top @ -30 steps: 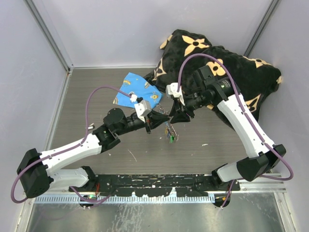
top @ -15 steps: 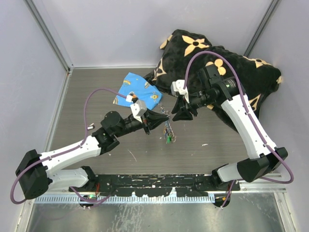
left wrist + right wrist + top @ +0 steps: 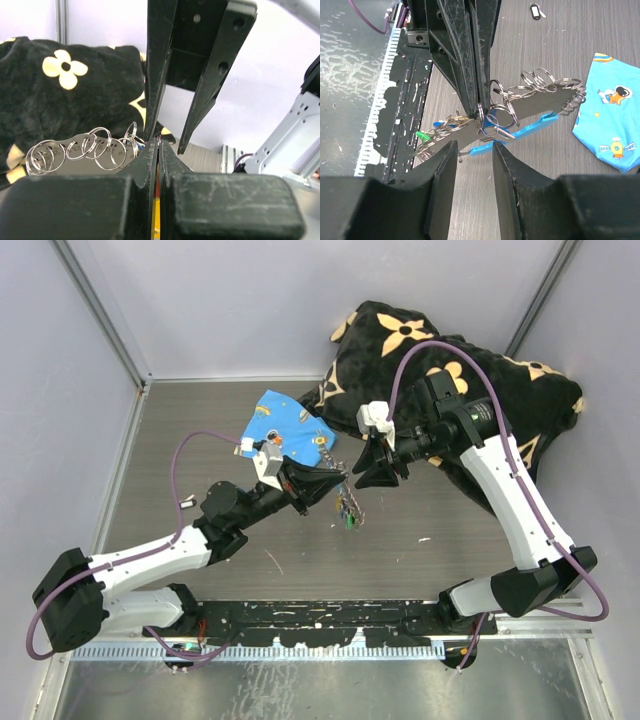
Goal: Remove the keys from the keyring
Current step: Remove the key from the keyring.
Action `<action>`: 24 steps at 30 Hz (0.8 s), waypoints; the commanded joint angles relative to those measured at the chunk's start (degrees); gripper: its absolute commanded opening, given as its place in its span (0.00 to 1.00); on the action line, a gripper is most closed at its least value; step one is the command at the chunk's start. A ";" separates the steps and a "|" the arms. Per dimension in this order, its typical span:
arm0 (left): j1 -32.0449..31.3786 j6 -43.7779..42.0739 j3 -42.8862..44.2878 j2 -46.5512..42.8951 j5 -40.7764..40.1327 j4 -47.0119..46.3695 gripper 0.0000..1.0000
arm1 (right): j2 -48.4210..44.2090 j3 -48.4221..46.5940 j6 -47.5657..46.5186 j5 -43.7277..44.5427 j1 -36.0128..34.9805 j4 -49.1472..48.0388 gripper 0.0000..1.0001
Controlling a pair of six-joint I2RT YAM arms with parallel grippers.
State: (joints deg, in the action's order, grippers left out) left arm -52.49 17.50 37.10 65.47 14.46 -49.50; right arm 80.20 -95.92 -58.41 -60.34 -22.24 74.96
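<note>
The keyring (image 3: pixel 535 106) is a flat grey metal plate with a light-blue curved piece (image 3: pixel 532 127) along its edge and several split rings. My left gripper (image 3: pixel 479 107) is shut on it and holds it above the table. The keys (image 3: pixel 435 136) cluster at its lower end, one with a green head (image 3: pixel 422 136). From above, the keys (image 3: pixel 349 514) dangle under the left gripper (image 3: pixel 338 481). My right gripper (image 3: pixel 473 147) is open, its tips just short of the blue piece with nothing between them; from above the right gripper (image 3: pixel 366 470) faces the left one.
A blue printed cloth (image 3: pixel 290 428) lies on the table behind the grippers. A black plush blanket with cream flowers (image 3: pixel 470 370) fills the back right corner. A small dark tag (image 3: pixel 535 11) lies loose on the wooden table (image 3: pixel 180 440).
My left wrist has swung back and to the left and twisted, still holding the keyring, and the keys have risen slightly. The right gripper has risen a little.
</note>
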 commanded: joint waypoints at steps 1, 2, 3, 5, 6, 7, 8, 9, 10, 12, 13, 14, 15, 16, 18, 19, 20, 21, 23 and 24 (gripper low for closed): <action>-0.11 4.10 0.91 -0.18 -2.13 -11.56 0.00 | -0.94 -2.53 -2.46 -2.14 0.28 -1.41 0.40; -0.10 4.39 0.95 -0.24 -2.29 -11.41 0.00 | -0.93 -2.85 -2.95 -2.19 0.35 -1.42 0.40; -0.07 4.73 0.95 -0.23 -2.40 -11.29 0.00 | -0.93 -3.21 -3.50 -2.15 0.34 -1.40 0.40; -0.07 4.91 0.95 -0.45 -2.71 -10.73 0.00 | -0.80 -4.09 -4.48 -1.82 0.32 -1.31 0.39; -0.07 4.91 0.95 -0.53 -2.76 -10.49 0.00 | -0.76 -4.48 -4.82 -1.49 0.32 -1.31 0.40; -0.07 4.92 1.01 -0.68 -2.83 -9.99 0.00 | -0.67 -5.01 -5.07 -1.15 0.33 -1.31 0.40; -0.07 4.92 1.19 -0.70 -2.94 -9.71 0.00 | -0.59 -5.66 -5.19 -0.80 0.30 -1.36 0.39; -0.07 4.98 1.28 -0.63 -2.96 -9.51 0.00 | -0.55 -6.13 -5.36 -0.45 0.27 -1.39 0.39; -0.09 5.04 1.37 -0.53 -2.99 -9.31 0.00 | -0.50 -6.46 -5.49 -0.26 0.36 -1.39 0.39; -0.09 5.25 1.52 -0.33 -3.12 -8.91 0.00 | -0.40 -6.83 -5.99 -0.34 0.31 -1.47 0.40; -0.07 5.34 1.61 -0.28 -3.08 -8.87 0.00 | -0.34 -6.71 -6.29 -0.58 0.28 -1.56 0.40; -0.07 5.42 1.65 -0.22 -3.14 -8.74 0.00 | -0.32 -6.44 -6.66 -0.84 0.33 -1.57 0.40; -0.07 5.44 1.73 -0.18 -3.17 -8.55 0.00 | -0.31 -6.15 -6.93 -1.18 0.28 -1.71 0.39; -0.11 5.44 1.86 -0.24 -3.20 -8.31 0.00 | -0.25 -5.77 -7.16 -1.33 0.33 -1.90 0.40; -0.07 5.44 1.96 -0.32 -3.21 -7.89 0.00 | -0.22 -5.21 -7.48 -1.56 0.30 -2.07 0.40; -0.08 5.44 2.00 -0.38 -3.16 -7.78 0.00 | -0.26 -4.94 -7.62 -1.54 0.26 -2.24 0.40; -0.13 5.44 1.96 -0.43 -3.20 -7.59 0.00 | -0.23 -4.79 -7.72 -1.52 0.26 -2.33 0.40; -0.14 5.49 2.08 -0.43 -3.21 -7.49 0.00 | -0.24 -4.68 -7.83 -1.46 0.20 -2.42 0.40; -0.07 5.53 2.17 -0.39 -3.15 -7.37 0.00 | -0.28 -4.49 -8.06 -1.41 0.12 -2.53 0.40; -0.07 5.53 2.23 -0.34 -3.12 -7.26 0.00 | -0.24 -4.27 -8.18 -1.45 -0.06 -2.61 0.39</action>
State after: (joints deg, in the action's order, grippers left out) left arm -52.49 22.72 37.10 65.78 12.19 -52.18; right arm 80.27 -100.44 -65.01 -60.29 -22.26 74.15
